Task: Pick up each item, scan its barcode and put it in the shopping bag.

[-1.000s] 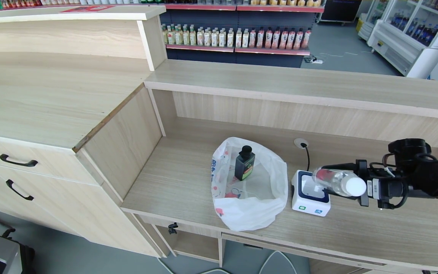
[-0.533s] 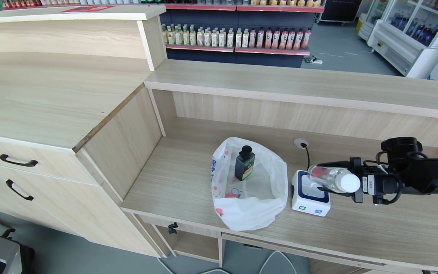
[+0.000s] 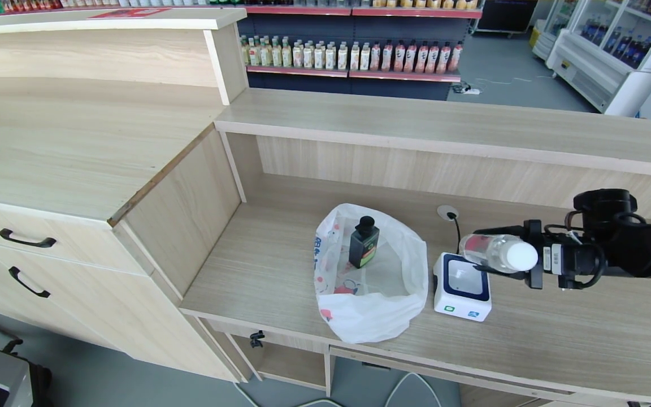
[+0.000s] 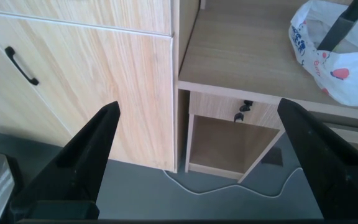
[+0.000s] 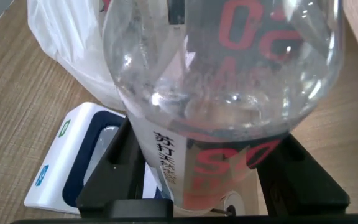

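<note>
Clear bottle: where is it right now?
Head view, robot's right: the clear bottle lies sideways in the right tool, above the white scanner, with the shopping bag just left of that scanner.

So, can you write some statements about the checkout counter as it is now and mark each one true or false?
1. The right jaws hold a clear water bottle lying on its side. True.
2. The shopping bag is empty. False: a dark bottle stands inside it.
3. The barcode scanner sits on the counter beside the shopping bag, on the bag's right. True.
4. The left jaws are shut on an item. False: they are open and hold nothing.
</note>
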Robot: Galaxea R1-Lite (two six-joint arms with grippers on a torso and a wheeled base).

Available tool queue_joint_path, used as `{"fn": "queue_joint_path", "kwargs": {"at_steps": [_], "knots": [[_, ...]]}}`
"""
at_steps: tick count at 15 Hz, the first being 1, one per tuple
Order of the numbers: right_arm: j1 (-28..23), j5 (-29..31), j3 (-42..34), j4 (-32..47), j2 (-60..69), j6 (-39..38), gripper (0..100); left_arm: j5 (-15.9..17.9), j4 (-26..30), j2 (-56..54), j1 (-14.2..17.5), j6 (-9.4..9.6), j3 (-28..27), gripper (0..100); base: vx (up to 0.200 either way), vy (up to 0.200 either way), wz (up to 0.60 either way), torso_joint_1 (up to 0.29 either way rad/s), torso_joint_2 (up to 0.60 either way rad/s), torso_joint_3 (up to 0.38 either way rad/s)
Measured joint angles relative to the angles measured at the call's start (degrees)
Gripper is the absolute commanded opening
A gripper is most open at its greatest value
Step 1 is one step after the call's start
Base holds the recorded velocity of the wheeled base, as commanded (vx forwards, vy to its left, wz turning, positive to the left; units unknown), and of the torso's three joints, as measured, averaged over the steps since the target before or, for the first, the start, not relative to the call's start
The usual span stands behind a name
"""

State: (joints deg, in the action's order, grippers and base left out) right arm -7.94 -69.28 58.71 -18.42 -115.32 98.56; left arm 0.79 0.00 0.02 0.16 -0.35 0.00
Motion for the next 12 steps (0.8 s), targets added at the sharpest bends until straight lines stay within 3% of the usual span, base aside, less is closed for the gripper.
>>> {"fn": "queue_joint_path", "kwargs": {"at_steps": [4,7,9,12], "knots": [[1.2,0.3,-1.3,0.0,8.3,-15.4,0,0.0,0.0,0.0,0.0,0.0,0.0,100,0.0,0.0,0.0,0.0,0.0,0.0],[1.1,4.9,-5.2,-0.3,18.3,-38.4,0,0.0,0.0,0.0,0.0,-0.02,0.0,100,0.0,0.0,0.0,0.0,0.0,0.0],[0.8,15.0,-7.8,-1.1,25.2,-53.3,0,0.0,0.0,0.0,0.0,0.0,0.0,100,0.0,0.0,0.0,0.0,0.0,0.0],[0.6,33.5,-11.3,-1.6,32.6,-65.9,0,0.0,0.0,0.0,0.0,0.0,0.0,100,0.0,0.0,0.0,0.0,0.0,0.0]]}}
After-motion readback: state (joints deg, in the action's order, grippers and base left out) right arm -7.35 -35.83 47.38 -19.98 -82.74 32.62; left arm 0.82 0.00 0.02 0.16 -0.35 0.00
